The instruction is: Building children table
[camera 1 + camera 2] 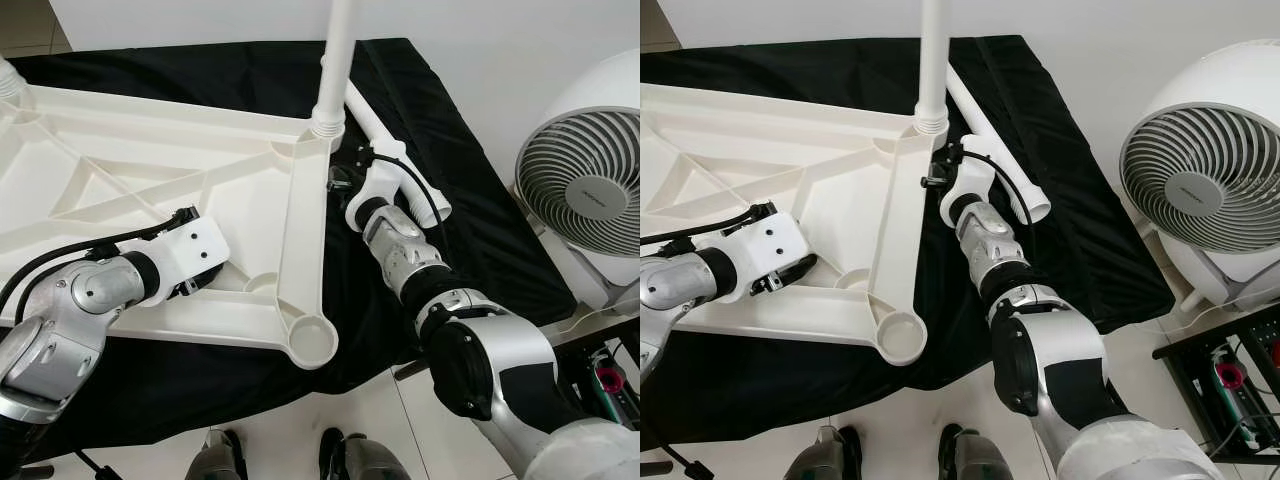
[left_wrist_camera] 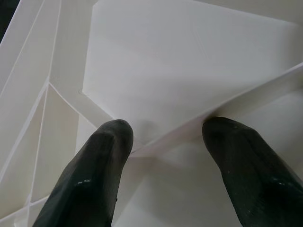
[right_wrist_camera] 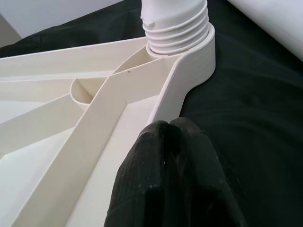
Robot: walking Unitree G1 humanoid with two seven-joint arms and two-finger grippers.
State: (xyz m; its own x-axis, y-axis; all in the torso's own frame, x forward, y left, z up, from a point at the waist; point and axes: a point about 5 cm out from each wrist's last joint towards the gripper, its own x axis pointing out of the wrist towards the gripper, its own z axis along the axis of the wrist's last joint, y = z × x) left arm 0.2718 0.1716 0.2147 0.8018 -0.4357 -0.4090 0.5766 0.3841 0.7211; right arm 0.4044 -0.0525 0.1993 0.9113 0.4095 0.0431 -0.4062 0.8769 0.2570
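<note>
The white children's table top (image 1: 120,170) lies upside down on a black cloth (image 1: 480,230). One white leg (image 1: 335,60) stands upright in the far corner socket (image 3: 182,35), its threads showing. A second leg (image 1: 400,150) lies loose on the cloth beside my right wrist. The near corner socket (image 1: 312,340) is empty. My right gripper (image 3: 168,125) is shut, its tips against the top's rim just short of the standing leg. My left gripper (image 2: 165,130) is open over the underside, its fingers (image 2: 102,161) straddling a thin rib near the front rail.
A white round fan (image 1: 585,180) stands on the floor to the right, beside a low shelf (image 1: 600,375) holding small items. The cloth's front edge hangs above a pale tiled floor (image 1: 300,440), where my feet show.
</note>
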